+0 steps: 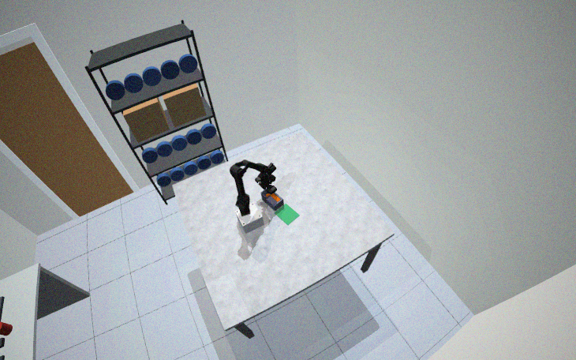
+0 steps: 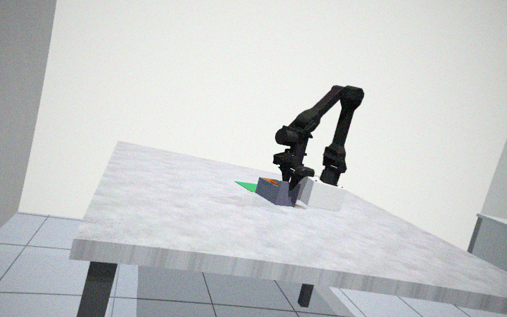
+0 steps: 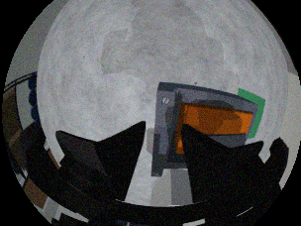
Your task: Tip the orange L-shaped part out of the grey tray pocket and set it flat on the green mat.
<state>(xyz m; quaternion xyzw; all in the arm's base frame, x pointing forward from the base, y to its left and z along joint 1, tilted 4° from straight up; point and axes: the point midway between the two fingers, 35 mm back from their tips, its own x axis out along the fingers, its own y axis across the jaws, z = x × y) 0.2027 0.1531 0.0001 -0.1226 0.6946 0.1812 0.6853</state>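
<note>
The orange L-shaped part (image 1: 274,197) (image 2: 271,181) (image 3: 242,121) lies in the grey tray (image 1: 270,204) (image 2: 267,190) (image 3: 165,92) and looks level in its pocket. In the wrist view its L-shaped end is at the left, partly hidden by the right finger. My gripper (image 1: 269,190) (image 2: 288,185) (image 3: 163,126) points down at the tray's end away from the mat. Its fingers are partly open, with nothing visible held between them. Whether a fingertip touches the tray or part cannot be told. The green mat (image 1: 287,215) (image 2: 246,185) (image 3: 260,117) lies flat beside the tray's other end.
The white base block (image 1: 251,222) (image 2: 323,195) of the arm stands on the table close to the tray. The table (image 1: 326,241) (image 2: 192,232) has a mottled pale top. A shelf rack (image 1: 170,109) with blue round items and boxes stands behind the table.
</note>
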